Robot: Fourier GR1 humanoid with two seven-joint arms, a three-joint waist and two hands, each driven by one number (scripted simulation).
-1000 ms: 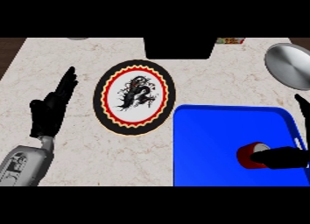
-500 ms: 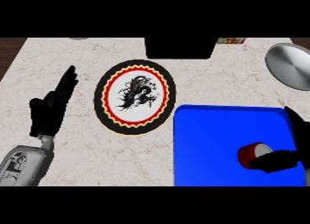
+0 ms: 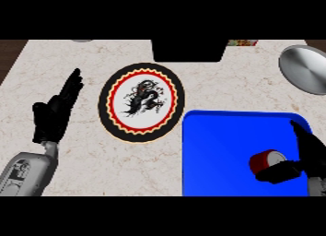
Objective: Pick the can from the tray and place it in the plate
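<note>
A red can (image 3: 266, 161) with a pale top lies on the blue tray (image 3: 220, 147) near its right side. My right hand (image 3: 310, 154) stands just right of the can, fingers straight and pointing away from me, thumb low against the can's near right side. The fingers are not wrapped round it. The round plate (image 3: 142, 102), black-rimmed with a red and yellow ring and a dark dragon on white, lies on the counter left of the tray's far corner. My left hand (image 3: 54, 115) rests open at the left, fingers up.
A metal bowl (image 3: 308, 69) sits at the far right of the marble counter. A dark box (image 3: 189, 50) stands at the back, just beyond the plate. The tray's left edge nearly meets the plate's rim.
My right hand has slid left and nearer me, closing in beside the can. The can has barely shifted. The left hand has not moved.
</note>
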